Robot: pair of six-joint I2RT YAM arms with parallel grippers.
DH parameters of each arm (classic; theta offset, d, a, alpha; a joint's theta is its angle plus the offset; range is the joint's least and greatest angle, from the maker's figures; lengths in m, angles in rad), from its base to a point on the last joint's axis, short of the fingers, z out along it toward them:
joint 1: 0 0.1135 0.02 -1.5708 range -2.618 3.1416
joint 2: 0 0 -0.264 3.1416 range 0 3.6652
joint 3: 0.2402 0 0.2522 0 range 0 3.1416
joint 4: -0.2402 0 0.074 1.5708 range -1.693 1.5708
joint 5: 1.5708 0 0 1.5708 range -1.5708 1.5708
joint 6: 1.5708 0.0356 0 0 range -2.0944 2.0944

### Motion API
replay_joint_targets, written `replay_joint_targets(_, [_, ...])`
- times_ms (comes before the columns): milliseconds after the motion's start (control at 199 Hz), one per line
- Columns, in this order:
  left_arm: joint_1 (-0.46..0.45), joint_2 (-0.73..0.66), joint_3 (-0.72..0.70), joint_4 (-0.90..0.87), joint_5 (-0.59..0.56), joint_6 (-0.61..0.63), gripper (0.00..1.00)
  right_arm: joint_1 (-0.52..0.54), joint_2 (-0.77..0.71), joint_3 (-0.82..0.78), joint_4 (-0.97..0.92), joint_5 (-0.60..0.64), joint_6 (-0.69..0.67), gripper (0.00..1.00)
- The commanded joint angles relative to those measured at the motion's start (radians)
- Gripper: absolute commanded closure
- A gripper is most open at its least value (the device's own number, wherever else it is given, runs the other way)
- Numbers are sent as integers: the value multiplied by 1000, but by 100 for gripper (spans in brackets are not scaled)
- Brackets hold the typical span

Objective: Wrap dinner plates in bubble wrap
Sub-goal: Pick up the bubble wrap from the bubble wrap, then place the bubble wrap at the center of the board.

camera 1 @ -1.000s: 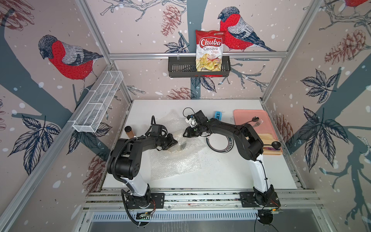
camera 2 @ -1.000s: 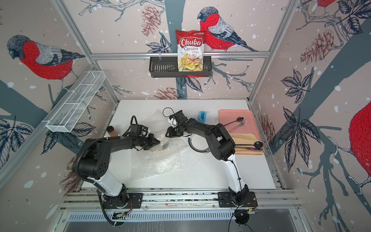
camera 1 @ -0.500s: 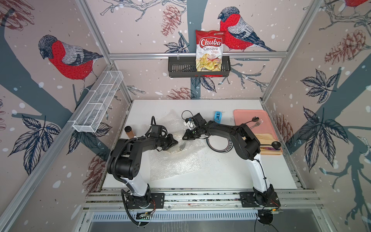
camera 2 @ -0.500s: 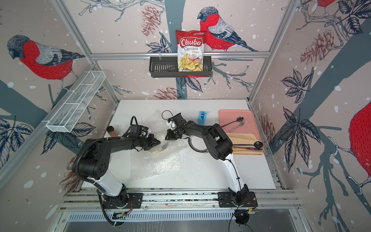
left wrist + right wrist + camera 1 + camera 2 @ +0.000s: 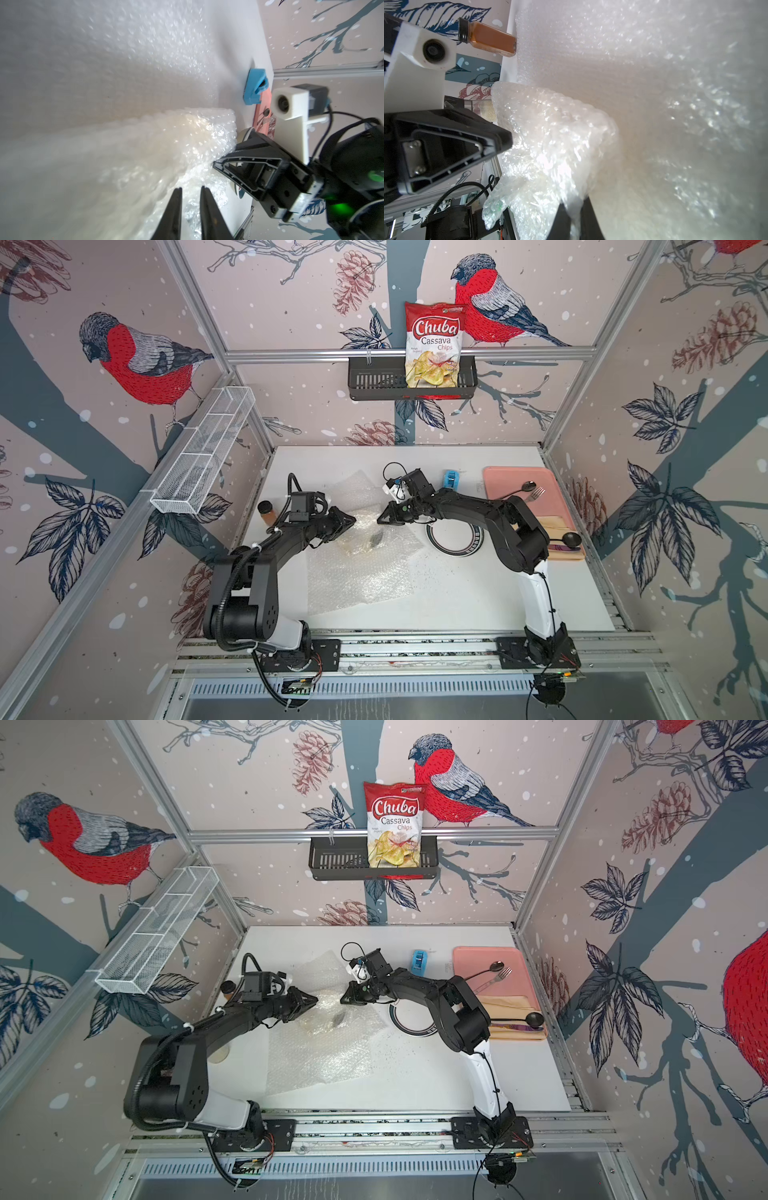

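1. A white table fills the floor of a booth framed in aluminium bars. Every wall wears wallpaper of red-breasted birds, pine cones and dark branches.
2. A black basket hangs from the back rail. In it stands a red-and-white bag that reads "Chuba Cassava Chips". A white wire shelf runs along the left wall.
3. The bubble wrap lies crumpled from the table's middle toward the front edge.
4. One dinner plate sits under the wrap at the table's middle, and a dark mark shows through. A second plate, dark-rimmed, lies bare to its right, partly beneath the right arm. Its rim markings are too small to read.
5. The left gripper is at the wrapped plate's left side. Its jaws stand a narrow gap apart, with nothing in the gap and the wrap only behind them.
6. The right gripper faces it across the plate, jaws closed on a raised fold of the wrap.
7. A pink tray in the back right corner carries a spoon and fork, and an amber jar stands at the left edge.
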Motion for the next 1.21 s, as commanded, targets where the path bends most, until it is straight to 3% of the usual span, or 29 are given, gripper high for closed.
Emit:
replay_joint_targets(0, [50, -54, 5, -43, 39, -9, 81, -3, -27, -19, 74, -32, 30, 100])
replay_joint_targets(221, [168, -160, -9, -71, 17, -39, 81, -49, -100, -65, 165, -40, 105, 100])
replay_joint_targets(492, [181, -153, -77, -60, 3, -52, 80, -165, -105, 16, 98, 137, 135, 100])
replay_joint_targets(713, [168, -126, -100, -29, 11, -64, 80, -264, 12, 86, 205, 200, 256, 100])
replay_joint_targets(929, [132, -95, -95, -15, -2, -73, 80, -303, 213, 367, 84, 266, 293, 100])
replay_joint_targets(1200, [96, -70, -85, -12, -27, -75, 80, -332, 356, 524, -8, 330, 316, 99])
